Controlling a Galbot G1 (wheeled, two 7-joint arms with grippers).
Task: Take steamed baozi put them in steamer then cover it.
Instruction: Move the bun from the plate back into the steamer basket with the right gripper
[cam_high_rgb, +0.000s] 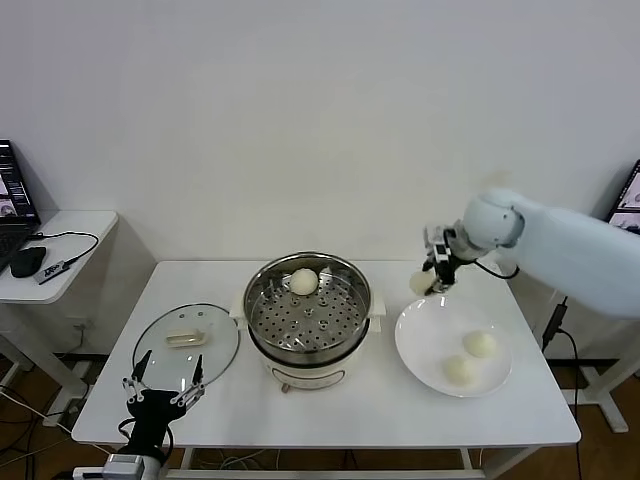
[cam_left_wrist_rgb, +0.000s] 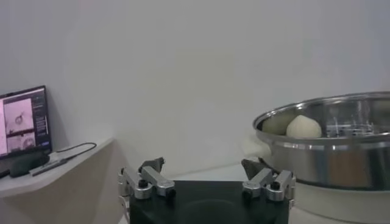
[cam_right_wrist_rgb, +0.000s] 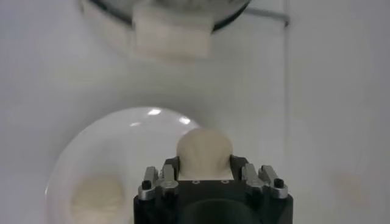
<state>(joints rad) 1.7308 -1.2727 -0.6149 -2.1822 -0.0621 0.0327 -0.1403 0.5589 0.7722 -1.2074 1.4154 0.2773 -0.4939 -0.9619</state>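
The steel steamer (cam_high_rgb: 307, 318) stands mid-table with one baozi (cam_high_rgb: 304, 281) on its perforated tray, also seen as a baozi (cam_left_wrist_rgb: 303, 126) over the steamer rim (cam_left_wrist_rgb: 329, 143). My right gripper (cam_high_rgb: 432, 282) hangs above the plate's far-left rim, shut on a cream baozi (cam_high_rgb: 420, 283). In the right wrist view that baozi (cam_right_wrist_rgb: 204, 150) sits squeezed between the jaws of the right gripper (cam_right_wrist_rgb: 204, 163). Two more baozi (cam_high_rgb: 481, 343) (cam_high_rgb: 458, 370) lie on the white plate (cam_high_rgb: 420, 340). The glass cover (cam_high_rgb: 186, 343) lies flat left of the steamer. My left gripper (cam_high_rgb: 163, 378) waits open at the table's front left, also seen as the left gripper (cam_left_wrist_rgb: 204, 165).
A side desk (cam_high_rgb: 62, 262) with a laptop, mouse and cable stands to the left. A monitor (cam_left_wrist_rgb: 24, 120) shows on it. A second screen (cam_high_rgb: 628, 198) sits at the far right. The steamer handle (cam_right_wrist_rgb: 172, 33) shows beyond the plate (cam_right_wrist_rgb: 103, 158).
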